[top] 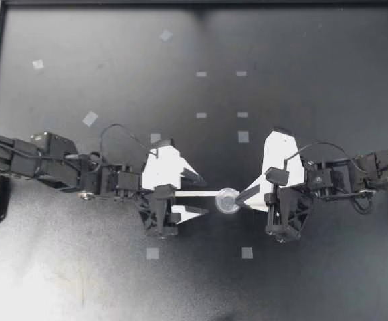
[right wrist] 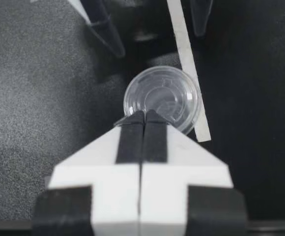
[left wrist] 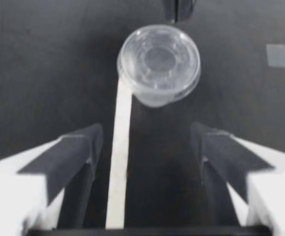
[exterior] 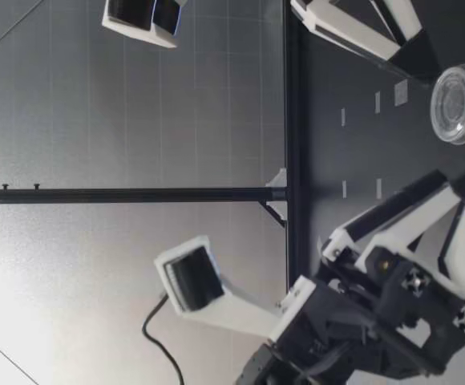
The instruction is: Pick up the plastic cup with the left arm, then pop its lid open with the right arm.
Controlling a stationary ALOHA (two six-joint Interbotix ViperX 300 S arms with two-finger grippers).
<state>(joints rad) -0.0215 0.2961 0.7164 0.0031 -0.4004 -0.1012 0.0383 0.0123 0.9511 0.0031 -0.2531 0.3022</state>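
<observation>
**Two pincers meet at a little clear cup**

A small clear cup is out in the middle of the dark bench, right between the two arms. The right pincer has its two fingers pressed flat together, with no gap. Their tips are at the near rim of the cup. I cannot tell if the thin wall is nipped between them.

The left pincer is wide open and holds nothing. A long white strip lies between its fingers, close to one of them. The far end of the strip reaches the side of the cup. Little tape squares dot the bench behind.

I think the cup is light and soft, so it could skid or squash. A slow, gentle touch looks best here. The open fingers should be well clear of both sides of the cup, so nothing bumps it away.
</observation>
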